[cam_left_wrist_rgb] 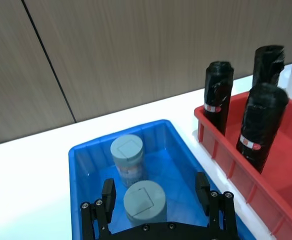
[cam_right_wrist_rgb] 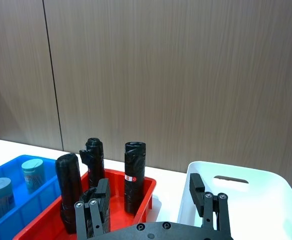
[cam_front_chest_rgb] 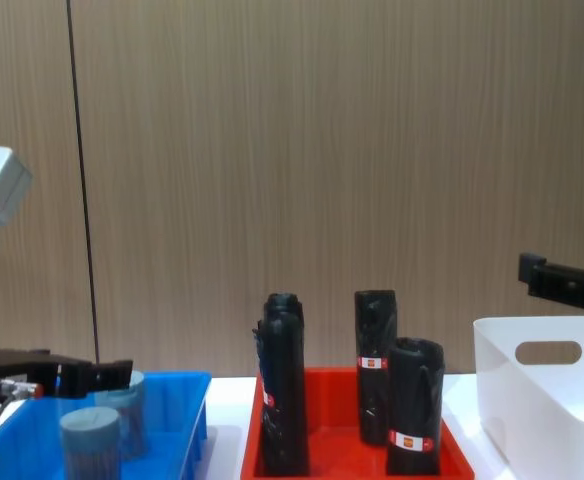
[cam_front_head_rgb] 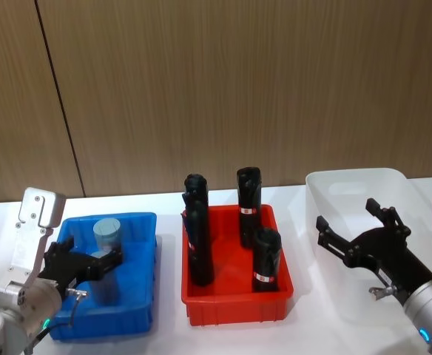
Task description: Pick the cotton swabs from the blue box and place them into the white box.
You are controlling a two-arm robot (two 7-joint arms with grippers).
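L gripper, fingers spread, straddles nearer clear plastic cotton-swab tub w/ grey-blue lid in bright blue shallow plastic box, lined up for a pinch, I judge. 2nd tub just behind. R gripper, also spread, hovers above tall white plastic box.

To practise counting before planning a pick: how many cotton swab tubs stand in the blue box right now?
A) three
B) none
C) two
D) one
C: the blue box holds a near tub, straddled by the open left gripper, and a far tub standing just behind it.
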